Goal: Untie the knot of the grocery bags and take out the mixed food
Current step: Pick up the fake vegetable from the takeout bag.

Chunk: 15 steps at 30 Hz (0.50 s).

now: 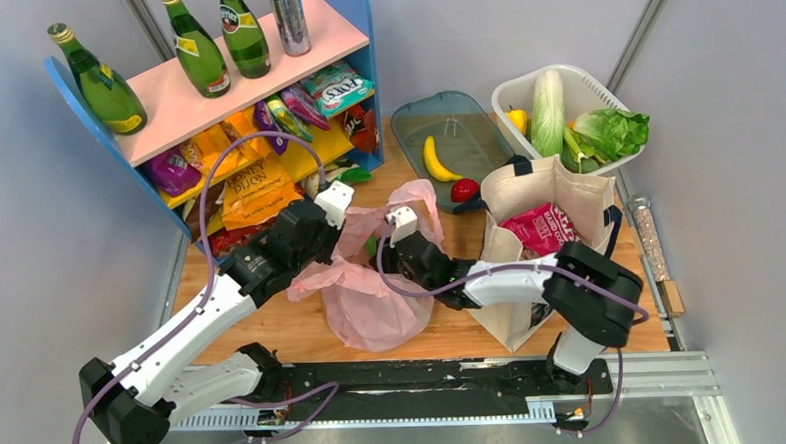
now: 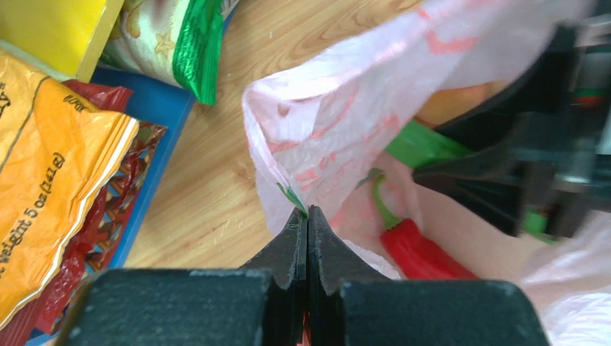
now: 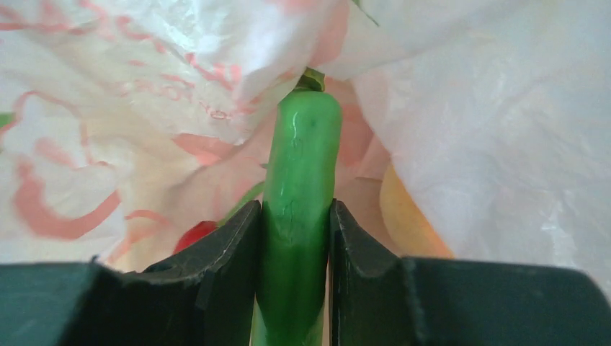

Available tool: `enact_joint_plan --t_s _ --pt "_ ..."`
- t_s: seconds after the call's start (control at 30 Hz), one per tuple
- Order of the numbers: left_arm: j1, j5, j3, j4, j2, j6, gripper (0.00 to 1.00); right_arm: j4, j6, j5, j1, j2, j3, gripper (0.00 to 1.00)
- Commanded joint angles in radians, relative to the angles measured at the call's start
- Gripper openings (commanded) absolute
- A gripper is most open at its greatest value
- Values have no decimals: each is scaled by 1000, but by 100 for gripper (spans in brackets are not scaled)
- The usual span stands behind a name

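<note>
Right claw (image 3: 295, 215) around green chili pepper (image 3: 302, 140)

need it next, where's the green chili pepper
Right wrist view: the green chili pepper is clamped in the right gripper, inside the pink bag, beside a red pepper.

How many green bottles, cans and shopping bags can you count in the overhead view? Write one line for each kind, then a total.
Green bottles: 3
Can: 1
Shopping bags: 2 (pink plastic bag, canvas tote)
Total: 6
</note>
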Motion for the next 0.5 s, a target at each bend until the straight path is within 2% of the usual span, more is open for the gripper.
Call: enact_joint_plan --t_s 0.0,0.2,0.3,0.47 --pt "3 -94 0 -6 14 5 0 236 -11 -94 3 -138 -123 0" --pt "10 -122 12 -13 37 -2 0 436 -29 -226 6 -244 -239 0" --pt "17 -150 12 -12 32 -5 0 448 -38 -254 9 -268 -252 0" --pt "55 -238 8 -34 4 -26 0 430 -20 -213 11 -330 -285 0"
